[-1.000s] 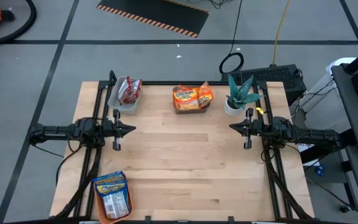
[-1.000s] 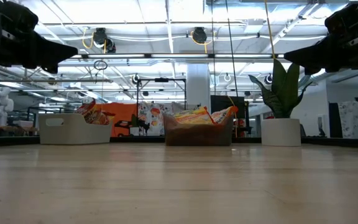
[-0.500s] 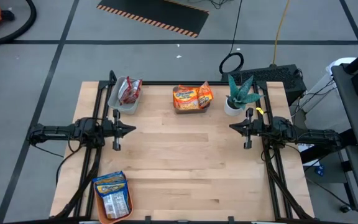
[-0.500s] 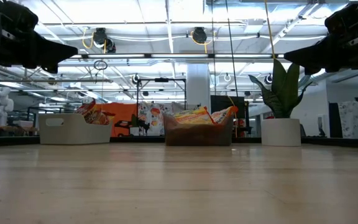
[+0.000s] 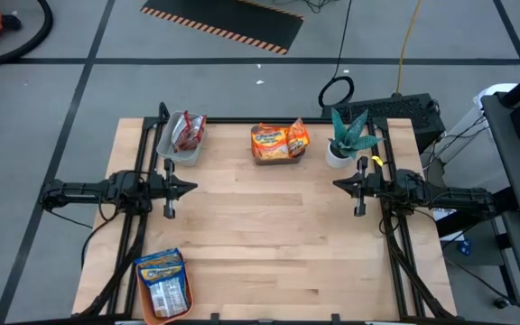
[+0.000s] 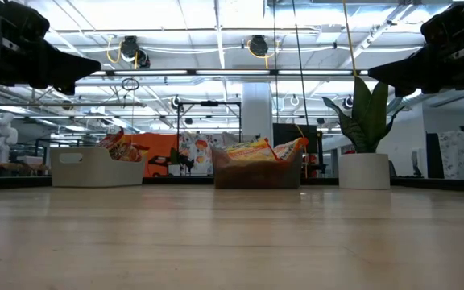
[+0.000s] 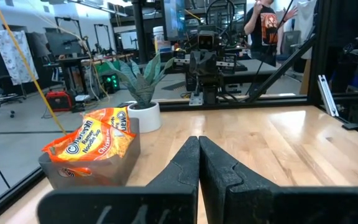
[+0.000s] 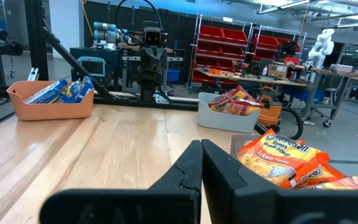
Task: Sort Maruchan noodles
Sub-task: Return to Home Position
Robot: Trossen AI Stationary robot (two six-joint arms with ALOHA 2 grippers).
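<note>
The noodle packets lie sorted in three containers. Red packets [image 5: 186, 134] fill a white bin [image 5: 171, 150] at the far left. Orange packets [image 5: 278, 141] sit in a grey bin [image 7: 98, 171] at the far middle. Blue-and-yellow packets [image 5: 162, 280] lie in an orange tray [image 5: 144, 302] at the near left corner. My left gripper [image 5: 190, 188] hovers shut over the table's left side and points right. My right gripper [image 5: 337, 184] hovers shut over the right side and points left. Both are held above the tabletop and touch nothing.
A potted green plant [image 5: 344, 137] stands in a white pot at the far right, just beyond my right gripper. The bare wooden tabletop [image 5: 269, 235] stretches between the two grippers. A person [image 7: 267, 25] stands in the room beyond the table's right side.
</note>
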